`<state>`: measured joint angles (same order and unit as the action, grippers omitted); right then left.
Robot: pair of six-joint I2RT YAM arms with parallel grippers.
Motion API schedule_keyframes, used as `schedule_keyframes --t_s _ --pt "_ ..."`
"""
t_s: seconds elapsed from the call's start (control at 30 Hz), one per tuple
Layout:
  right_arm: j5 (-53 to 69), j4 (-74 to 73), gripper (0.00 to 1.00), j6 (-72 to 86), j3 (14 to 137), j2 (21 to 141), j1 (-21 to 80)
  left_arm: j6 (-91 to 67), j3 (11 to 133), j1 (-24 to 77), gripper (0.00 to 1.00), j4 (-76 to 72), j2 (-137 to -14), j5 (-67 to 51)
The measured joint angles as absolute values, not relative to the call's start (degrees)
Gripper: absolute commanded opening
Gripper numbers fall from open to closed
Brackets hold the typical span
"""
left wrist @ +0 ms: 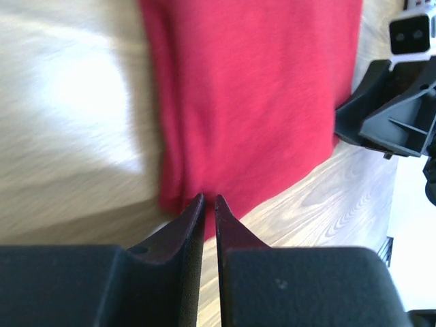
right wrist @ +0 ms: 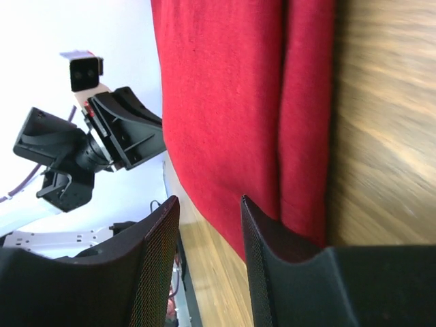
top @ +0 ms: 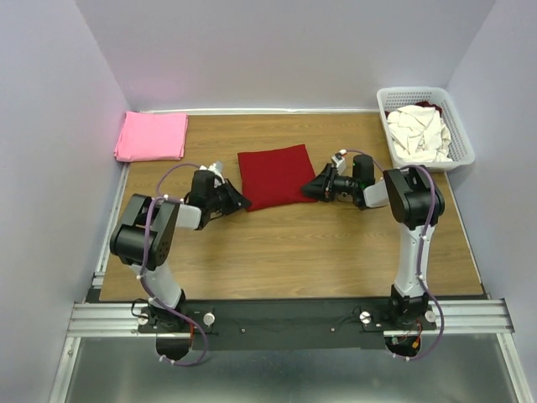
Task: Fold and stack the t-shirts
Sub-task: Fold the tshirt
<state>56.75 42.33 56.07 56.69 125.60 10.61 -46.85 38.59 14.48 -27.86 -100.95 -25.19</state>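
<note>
The dark red t-shirt (top: 275, 175) lies flat in the middle of the table (top: 294, 252), already folded into a compact rectangle, and a doubled fold runs along its right side in the right wrist view. The two arms reach in from opposite sides, which looks like the setup for a two-handed move: either one more fold or a lift by both sides. The left claw (left wrist: 209, 199) sits at the shirt's near-left corner, low to the table, with its fingers drawn almost together and only a thin slit between them. Its tips are right at the cloth's edge, but I cannot tell whether any cloth is pinched. The right claw (right wrist: 210, 204) is at the shirt's right edge with its fingers plainly apart. The folded edge shows past and between them, so it is open and holds nothing, probably poised to close on that edge. The pink t-shirt (top: 152, 136) lies folded in the far-left corner, well apart from the red one, and reads as the base of the stack. If so, the red shirt would go on top of it next. The cream-white t-shirts (top: 419, 134) are heaped unfolded in the basket (top: 460, 126) at the far right, so most of the work appears to lie ahead. The likely risk is uneven grips: if one side catches only the top layer, the folds could open as the shirt rises.
</note>
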Motion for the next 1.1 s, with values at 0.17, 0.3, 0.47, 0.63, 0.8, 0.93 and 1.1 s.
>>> schedule_keyframes --t_s 0.17,0.3,0.47,0.63,0.8,0.93,1.1 --pt "56.86 42.22 0.5 56.03 55.55 124.03 9.63 -47.03 36.16 10.5 0.19 -26.33 -96.71 -25.15" --pt "56.86 41.87 0.5 56.4 57.06 121.73 9.63 -47.48 41.78 9.78 0.19 -25.56 -96.31 -25.34" --pt "56.4 41.85 0.51 57.58 63.53 121.6 9.63 -48.18 52.86 9.87 0.19 -26.68 -101.25 -26.41" --pt "54.54 42.37 0.51 59.59 74.19 125.95 9.63 -48.82 64.53 9.85 0.19 -27.18 -111.63 -26.59" --pt "50.37 42.54 0.51 61.54 80.55 133.6 9.63 -49.12 71.05 9.17 0.19 -26.15 -120.73 -26.52" --pt "47.66 42.04 0.51 62.59 80.68 138.39 9.63 -49.17 73.73 8.51 0.19 -23.05 -125.99 -26.57" --pt "45.8 42.19 0.51 62.92 79.44 138.37 9.3 -48.71 74.43 7.7 0.19 -22.24 -126.08 -26.44"
